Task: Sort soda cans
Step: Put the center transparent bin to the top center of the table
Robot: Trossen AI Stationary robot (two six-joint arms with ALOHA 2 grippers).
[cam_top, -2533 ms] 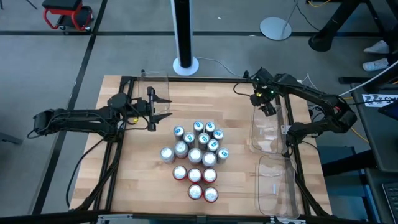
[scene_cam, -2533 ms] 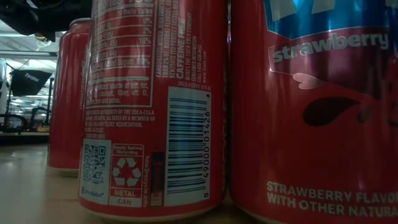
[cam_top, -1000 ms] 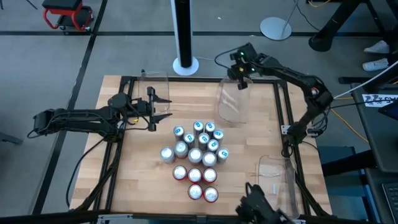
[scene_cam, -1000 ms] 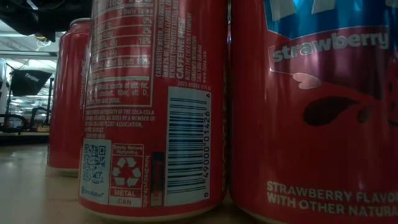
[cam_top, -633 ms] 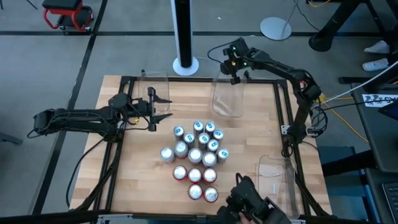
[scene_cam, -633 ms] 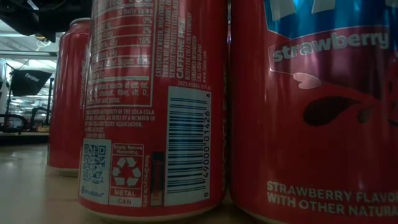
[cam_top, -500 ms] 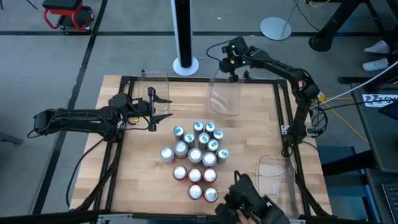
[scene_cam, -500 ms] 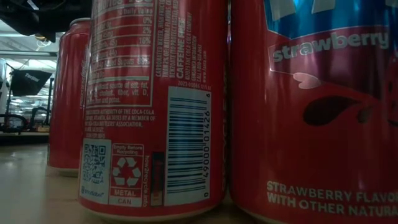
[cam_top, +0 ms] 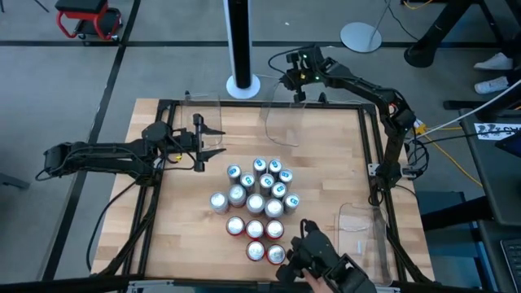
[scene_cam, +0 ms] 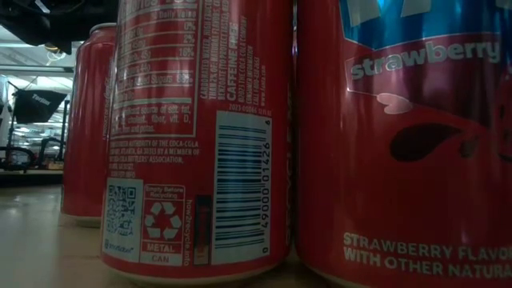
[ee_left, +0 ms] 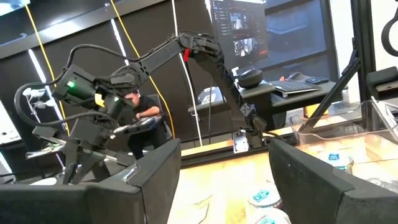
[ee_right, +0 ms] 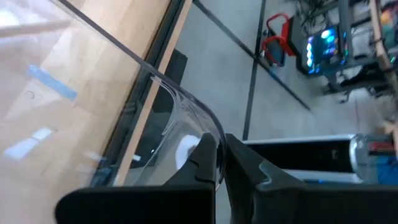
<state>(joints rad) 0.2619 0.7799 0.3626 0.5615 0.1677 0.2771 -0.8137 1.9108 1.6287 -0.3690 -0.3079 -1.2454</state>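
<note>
Tub [cam_top: 282, 122] apparently in right gripper [cam_top: 298, 92]

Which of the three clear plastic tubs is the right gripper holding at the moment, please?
The clear tub at the table's far edge, its rim pinched by the shut right gripper; the other tubs sit ungripped at the left and right edges.

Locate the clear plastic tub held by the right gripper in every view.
High view: clear plastic tub at the table's far edge, its rim pinched by the right gripper.
Low view: not in it; red cans fill the picture.
Left wrist view: not clearly identifiable.
Right wrist view: tub rim clamped between the fingers.
Shared landmark: the right gripper.
</note>
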